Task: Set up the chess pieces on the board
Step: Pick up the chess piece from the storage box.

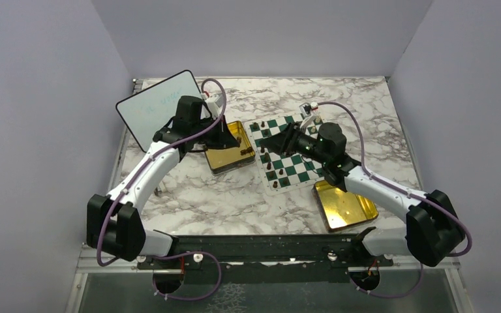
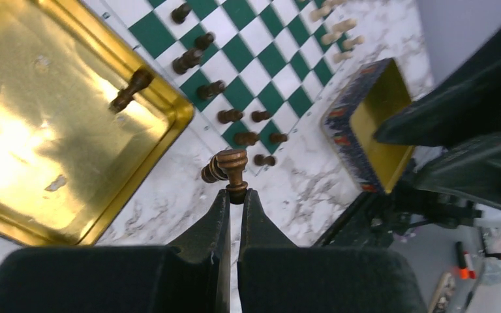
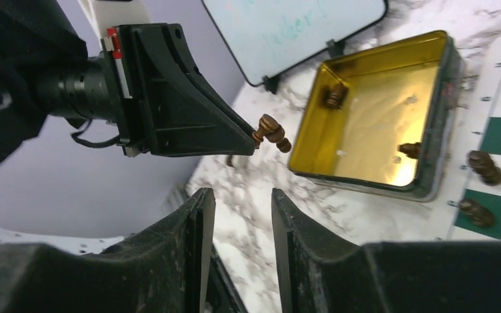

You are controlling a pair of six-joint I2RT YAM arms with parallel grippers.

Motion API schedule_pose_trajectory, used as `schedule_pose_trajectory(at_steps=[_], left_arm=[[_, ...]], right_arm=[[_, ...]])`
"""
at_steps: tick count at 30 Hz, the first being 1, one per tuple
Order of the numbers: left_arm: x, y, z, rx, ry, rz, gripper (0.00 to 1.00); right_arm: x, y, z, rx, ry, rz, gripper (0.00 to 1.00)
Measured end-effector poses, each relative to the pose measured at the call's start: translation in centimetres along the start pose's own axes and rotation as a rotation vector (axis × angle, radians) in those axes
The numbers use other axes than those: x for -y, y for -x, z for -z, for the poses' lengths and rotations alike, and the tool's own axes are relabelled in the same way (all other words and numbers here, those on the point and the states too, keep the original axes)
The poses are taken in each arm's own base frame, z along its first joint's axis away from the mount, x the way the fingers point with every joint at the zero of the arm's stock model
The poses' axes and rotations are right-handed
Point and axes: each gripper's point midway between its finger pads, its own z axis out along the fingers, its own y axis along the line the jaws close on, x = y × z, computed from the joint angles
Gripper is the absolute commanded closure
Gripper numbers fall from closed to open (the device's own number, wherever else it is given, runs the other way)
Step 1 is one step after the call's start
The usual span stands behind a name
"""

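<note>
1. From above, the right arm (image 1: 378, 186) covers part of the board (image 1: 291, 171).
2. The green writing on the whiteboard (image 1: 157, 108) is too faint to read.
3. The left gripper (image 2: 236, 193) is pinched tight on one dark brown piece (image 2: 227, 165). It holds the piece in the air over the gold tin (image 2: 52, 130). I cannot tell what kind of piece it is.
4. The right gripper (image 3: 241, 195) is partly open, with nothing in it. It points at the left gripper.
5. More dark brown pieces (image 2: 229, 115) stand along the board's edge by the tin. The cream pieces (image 2: 336, 29) at the far edge look blurry.
6. Two loose pieces (image 3: 334, 96) lie inside the gold tin.
7. A second gold tin (image 1: 343, 206) is partly hidden under the right arm.
8. The table is white marble with grey lines. Pale purple walls (image 1: 39, 98) stand on three sides.
</note>
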Motion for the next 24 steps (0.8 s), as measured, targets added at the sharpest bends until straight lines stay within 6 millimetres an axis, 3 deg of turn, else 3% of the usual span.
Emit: schedule_pose_trajectory(at_steps=[8,18,24], left_arm=[[4.8,2.9,2.4,0.145,-0.160,0.077,1.00],[8.1,4.7,4.5,0.256,-0.296,0.189,1.00],[8.6,5.3,4.7,0.274,-0.317,0.211,1.00]], right_arm=[[-1.9,1.3,-0.6,0.102,0.124,-0.214,0.35],[-3.1,1.7,-1.2,0.149,0.287,-0.415,0.36],[-3.3,1.8,-1.5,0.142,0.285,-0.338,0.39]])
